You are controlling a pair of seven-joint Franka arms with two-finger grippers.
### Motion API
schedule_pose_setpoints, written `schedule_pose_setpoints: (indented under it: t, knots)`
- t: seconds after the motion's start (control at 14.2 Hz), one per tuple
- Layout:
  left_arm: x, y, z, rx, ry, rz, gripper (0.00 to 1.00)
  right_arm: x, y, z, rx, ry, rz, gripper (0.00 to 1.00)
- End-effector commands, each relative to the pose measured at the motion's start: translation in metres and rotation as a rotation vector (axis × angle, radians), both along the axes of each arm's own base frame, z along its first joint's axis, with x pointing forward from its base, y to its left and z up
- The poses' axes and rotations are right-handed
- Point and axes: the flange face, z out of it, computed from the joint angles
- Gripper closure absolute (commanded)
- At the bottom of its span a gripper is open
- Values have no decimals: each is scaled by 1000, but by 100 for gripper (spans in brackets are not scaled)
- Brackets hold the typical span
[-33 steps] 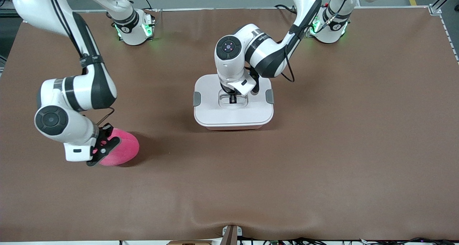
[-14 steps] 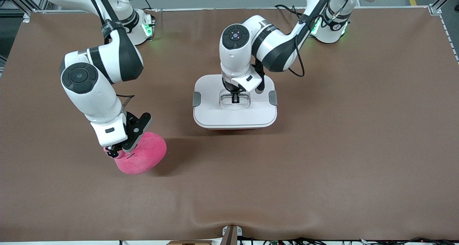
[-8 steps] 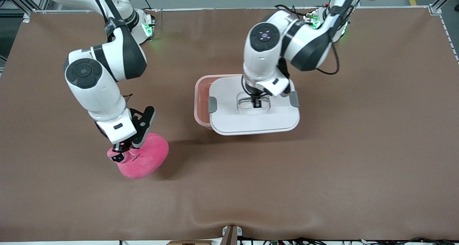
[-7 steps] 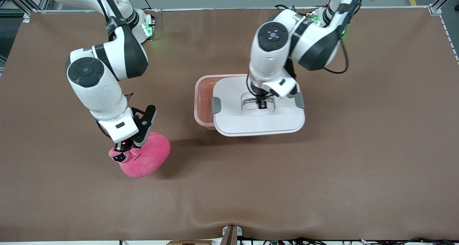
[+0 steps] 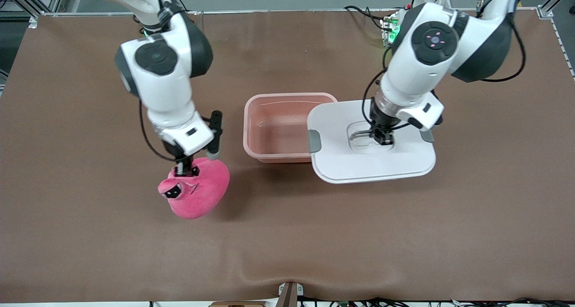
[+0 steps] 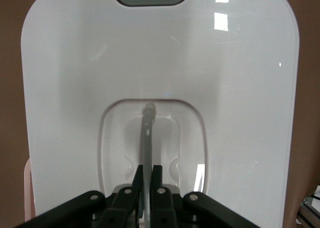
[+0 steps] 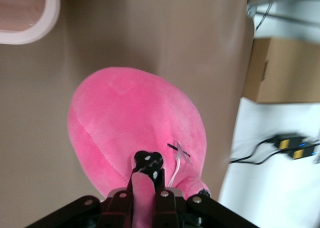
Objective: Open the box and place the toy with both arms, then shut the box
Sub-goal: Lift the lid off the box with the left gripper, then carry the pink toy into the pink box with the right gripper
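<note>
Box [image 5: 287, 127] is open: translucent pink tub sitting mid-table. Its white lid [image 5: 373, 156] with grey clips hangs from the left gripper [image 5: 382, 138], clamped on the recessed handle [image 6: 148, 138], toward the left arm's end. Hot-pink plush toy [image 5: 197, 190] dangles under the right gripper [image 5: 182, 170], pinched at an eye, above the table beside the tub.

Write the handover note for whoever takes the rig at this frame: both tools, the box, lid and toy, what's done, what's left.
Left tool: shut on the lid by its handle, held toward the left arm's end, one edge overlapping the box.
Right tool: shut on the toy, held above the table beside the box, toward the right arm's end.
Done: box open, toy picked up.
Left: put the toy in the box, set the lid back on.
</note>
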Motion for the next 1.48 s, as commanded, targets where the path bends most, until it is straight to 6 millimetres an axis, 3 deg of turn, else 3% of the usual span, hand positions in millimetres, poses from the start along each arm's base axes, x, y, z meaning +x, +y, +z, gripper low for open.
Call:
schedule_pose_setpoints:
  t: [0.0,0.35,0.77,1.2,1.41]
  knots:
    - [1,34,15,6,-5,-53,100,-42,34,15,-102,-62,118,100]
    - [13,84,20,14,20,-109,100,-121,105,6,-227,-25,262,100]
    - [25,150,17,7,74,-147,100,-188,147,0,-436,30,384,100]
    - [27,170,14,-33,94,-161,100,-249,187,-23,-583,29,463,100]
    - [27,171,14,-38,94,-160,100,-253,193,-38,-602,42,480,100]
